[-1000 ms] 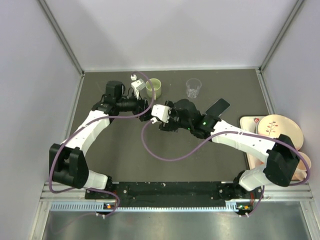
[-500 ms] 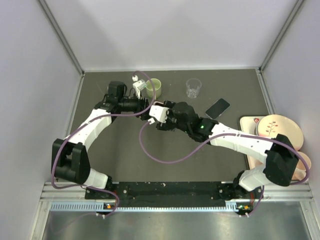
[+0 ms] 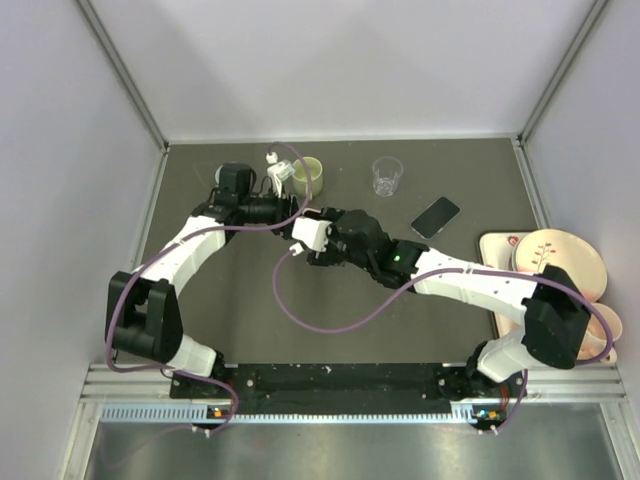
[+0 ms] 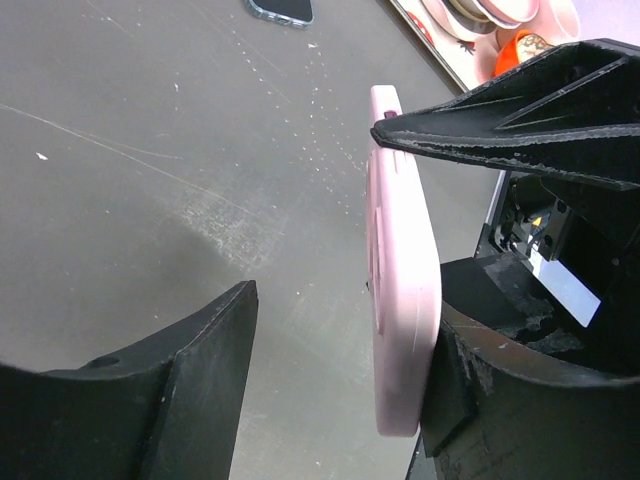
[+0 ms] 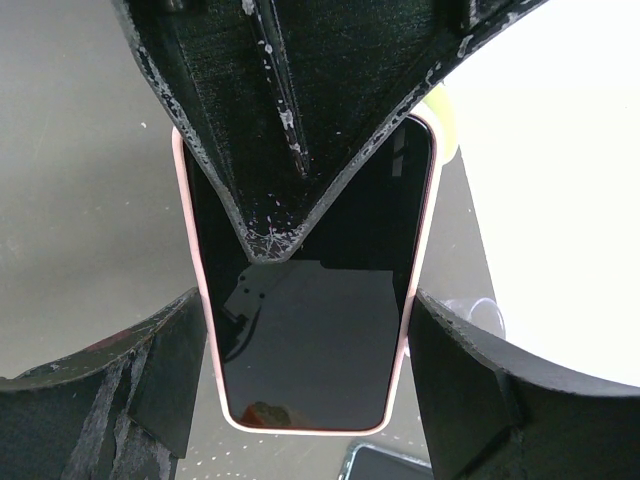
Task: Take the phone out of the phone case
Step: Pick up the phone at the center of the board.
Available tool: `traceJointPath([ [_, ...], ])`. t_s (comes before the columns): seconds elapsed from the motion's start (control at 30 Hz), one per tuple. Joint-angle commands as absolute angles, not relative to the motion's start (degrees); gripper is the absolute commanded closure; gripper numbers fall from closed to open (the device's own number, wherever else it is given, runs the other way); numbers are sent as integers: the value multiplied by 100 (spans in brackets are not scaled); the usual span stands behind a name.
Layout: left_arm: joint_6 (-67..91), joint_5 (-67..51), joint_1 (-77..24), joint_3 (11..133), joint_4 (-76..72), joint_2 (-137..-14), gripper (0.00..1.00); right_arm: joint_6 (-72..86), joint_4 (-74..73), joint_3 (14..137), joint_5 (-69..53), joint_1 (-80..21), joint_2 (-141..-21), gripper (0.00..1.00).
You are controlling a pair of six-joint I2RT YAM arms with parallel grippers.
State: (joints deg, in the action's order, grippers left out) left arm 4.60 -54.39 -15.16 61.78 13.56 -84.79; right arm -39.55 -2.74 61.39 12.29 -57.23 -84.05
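Leftward shift: the right gripper [image 3: 300,228] now sits closer to the left gripper [image 3: 284,210] than a second ago, wrists almost meeting. From above we cannot see what lies between them. One spare phone [image 3: 437,216] lies flat on the table [image 3: 470,170], well apart to the right.

Left wrist: the phone case [image 4: 402,300], pink, is edge-on, its long axis running away from the camera. It stands inside the left jaws, which are spread wide. Its screen side is against one finger [image 4: 520,390]; its back faces the other finger [image 4: 170,400], well apart. No grasp here.

Right wrist: the phone [image 5: 305,340] is seated in the case, screen toward us. The right fingers appear to press both long edges, clamping across the width. We judge the next work falls to the left arm: its jaws straddle the thickness, so any push would run from back to face.
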Motion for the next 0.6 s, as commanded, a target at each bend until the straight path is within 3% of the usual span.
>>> traceJointPath([
  [0.0,483,-5616,-1556,6232,1151,-8569,38,-4060,299,6231,1406,-5845,-8402,100],
  [0.57,475,-5555,-1635,6214,1143,-8657,47,-4166,430,6223,1599,-5933,-8534,100],
])
